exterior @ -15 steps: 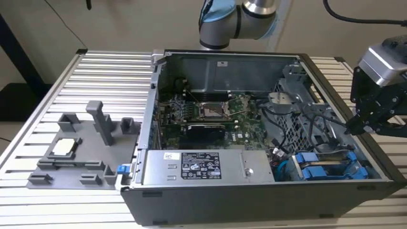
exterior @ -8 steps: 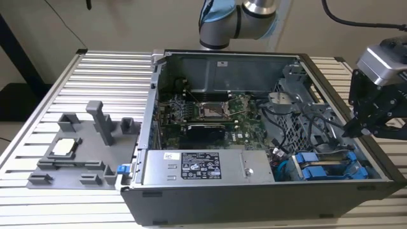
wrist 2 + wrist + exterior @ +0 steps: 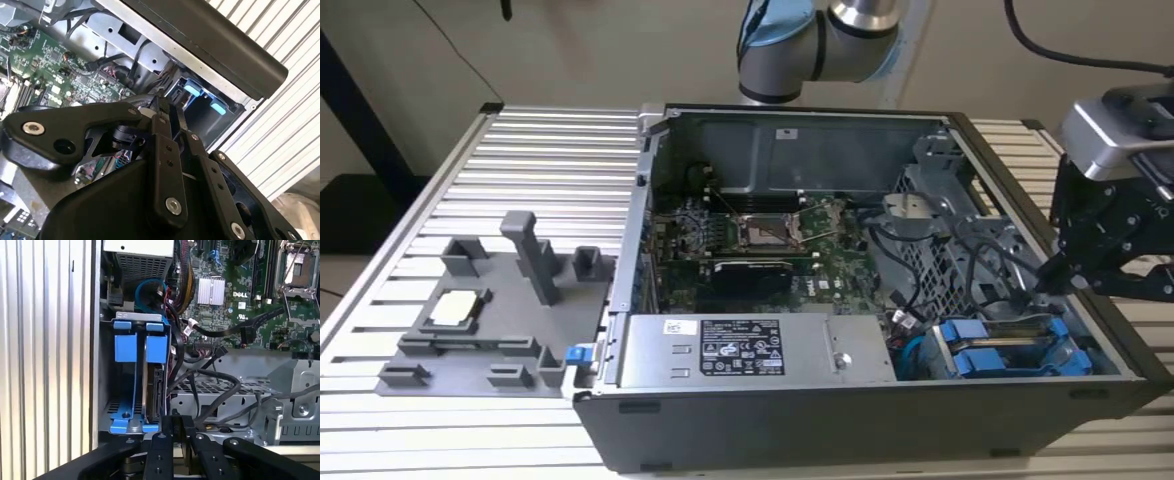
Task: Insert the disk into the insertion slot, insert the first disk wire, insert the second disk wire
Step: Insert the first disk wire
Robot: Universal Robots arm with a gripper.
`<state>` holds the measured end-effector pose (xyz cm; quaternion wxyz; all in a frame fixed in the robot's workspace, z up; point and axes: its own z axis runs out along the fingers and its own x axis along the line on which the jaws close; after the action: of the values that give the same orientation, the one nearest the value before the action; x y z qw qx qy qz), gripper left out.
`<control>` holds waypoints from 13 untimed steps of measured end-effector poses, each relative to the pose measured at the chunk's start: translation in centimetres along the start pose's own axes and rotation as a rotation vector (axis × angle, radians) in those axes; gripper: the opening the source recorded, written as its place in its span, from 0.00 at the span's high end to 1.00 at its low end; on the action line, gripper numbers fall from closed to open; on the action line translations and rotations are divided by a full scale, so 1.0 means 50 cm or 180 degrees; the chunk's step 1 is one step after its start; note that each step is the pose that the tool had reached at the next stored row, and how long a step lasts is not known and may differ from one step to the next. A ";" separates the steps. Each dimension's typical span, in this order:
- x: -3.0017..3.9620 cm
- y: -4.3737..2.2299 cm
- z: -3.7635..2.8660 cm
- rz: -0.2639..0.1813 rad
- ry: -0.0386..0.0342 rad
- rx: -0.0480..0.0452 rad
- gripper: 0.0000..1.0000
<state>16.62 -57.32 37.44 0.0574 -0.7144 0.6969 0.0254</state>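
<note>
one disk (image 3: 156, 349) is seated in insertion slot (image 3: 106, 382); gripper (image 3: 177, 416) jaws are pressed together near it; straight, square pushes are advised.

Ribbed aluminium worktop (image 3: 494, 160) looks brushed, kinda satiny. The chunky black pincer (image 3: 177, 421) is matt, with shiny silver screw heads (image 3: 173, 205). The bright blue frame on the disk (image 3: 156, 347) is smooth plastic, and the grey sheet-metal drive cage (image 3: 220, 387) is dull and perforated.
</note>
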 end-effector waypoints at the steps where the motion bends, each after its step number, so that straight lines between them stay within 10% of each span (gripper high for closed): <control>1: 0.000 0.000 0.002 0.0039 0.0002 0.0002 0.81; 13: 0.003 -0.001 0.021 0.0029 0.0045 -0.0088 0.81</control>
<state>16.70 -57.32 36.37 0.0426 -0.7121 0.7002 0.0302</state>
